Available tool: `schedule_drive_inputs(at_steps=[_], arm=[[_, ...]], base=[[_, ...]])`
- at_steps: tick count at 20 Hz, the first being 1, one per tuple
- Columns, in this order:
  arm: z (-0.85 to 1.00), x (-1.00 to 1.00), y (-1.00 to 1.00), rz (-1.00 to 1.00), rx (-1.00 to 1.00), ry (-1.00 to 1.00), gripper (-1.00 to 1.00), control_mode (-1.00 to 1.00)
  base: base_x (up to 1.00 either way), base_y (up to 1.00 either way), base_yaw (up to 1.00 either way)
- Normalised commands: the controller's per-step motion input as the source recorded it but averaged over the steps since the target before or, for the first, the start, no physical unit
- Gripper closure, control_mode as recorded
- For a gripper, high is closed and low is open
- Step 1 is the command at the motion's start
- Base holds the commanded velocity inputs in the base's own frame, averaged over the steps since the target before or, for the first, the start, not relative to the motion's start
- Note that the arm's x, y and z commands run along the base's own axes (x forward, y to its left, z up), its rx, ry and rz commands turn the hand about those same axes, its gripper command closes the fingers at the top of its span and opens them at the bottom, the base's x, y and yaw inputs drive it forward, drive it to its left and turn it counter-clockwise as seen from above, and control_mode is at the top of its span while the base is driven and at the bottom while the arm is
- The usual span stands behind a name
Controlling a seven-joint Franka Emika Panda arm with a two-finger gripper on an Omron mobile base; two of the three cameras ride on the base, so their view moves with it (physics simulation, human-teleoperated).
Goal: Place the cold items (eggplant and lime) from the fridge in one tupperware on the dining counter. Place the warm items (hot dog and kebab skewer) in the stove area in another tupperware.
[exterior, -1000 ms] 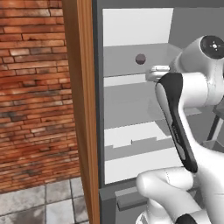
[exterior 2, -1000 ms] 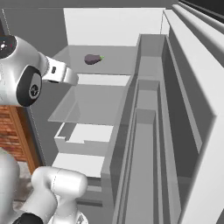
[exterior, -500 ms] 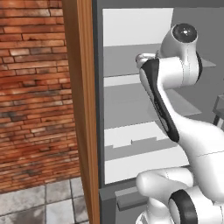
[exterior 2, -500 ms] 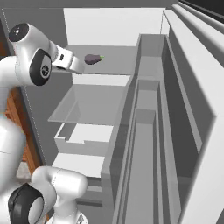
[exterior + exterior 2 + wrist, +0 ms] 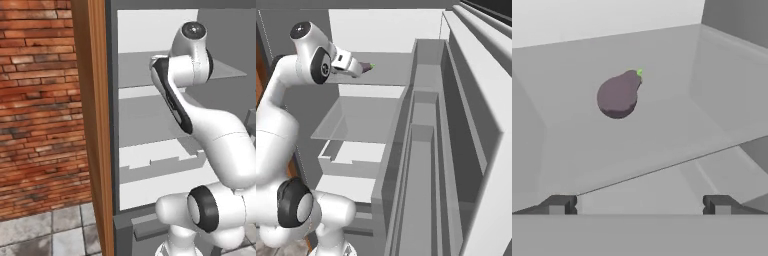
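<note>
The eggplant (image 5: 618, 94) lies on the upper glass shelf (image 5: 662, 135) of the open fridge, its round purple end toward me and its small green stem pointing away toward the back wall. It sits a little to the left of my centre line in the hand view, alone on the shelf, with nothing touching it. From the right base view I catch its green tip and part of its purple body past my claw.

My claw (image 5: 639, 205) has its jaws spread as wide as they go, and nothing is between them. The two fingertips (image 5: 558, 205) stand at the shelf's front edge, short of the eggplant, so there is no contact yet.

I judge this to be the reach for the first cold item: nothing is picked, and no lime is to be seen from here. The next move calls for pushing forward over the shelf, shifting slightly left so the eggplant's body falls between my fingers, then lowering enough to close around its fat part without scraping the glass. Its rounded shape may roll when touched, so I should close on it squarely across the widest part.

Around me are the fridge's grey walls, a lower shelf (image 5: 358, 122), and a brick wall (image 5: 37, 100) off to the left.
</note>
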Motion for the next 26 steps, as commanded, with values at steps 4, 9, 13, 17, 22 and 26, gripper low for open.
schedule_drive_inputs(at_steps=[4,9,13,17,22,26], arm=[[0.00,0.67,-0.01,0.00,0.00,0.09,-1.00,-1.00],[-0.01,0.57,0.00,0.00,0.00,0.07,-1.00,-1.00],[-0.04,0.49,0.00,0.00,0.00,0.06,-1.00,-1.00],[-0.11,0.37,0.00,0.00,0.00,0.03,-1.00,-1.00],[-0.17,0.34,0.00,0.00,0.00,0.02,-1.00,-1.00],[-0.22,0.31,0.00,0.00,0.00,0.02,-1.00,-1.00]], base=[[0.00,0.00,0.00],[0.00,0.00,0.00],[0.00,0.00,0.00],[0.00,0.00,0.00],[0.00,0.00,0.00],[0.00,0.00,0.00]])
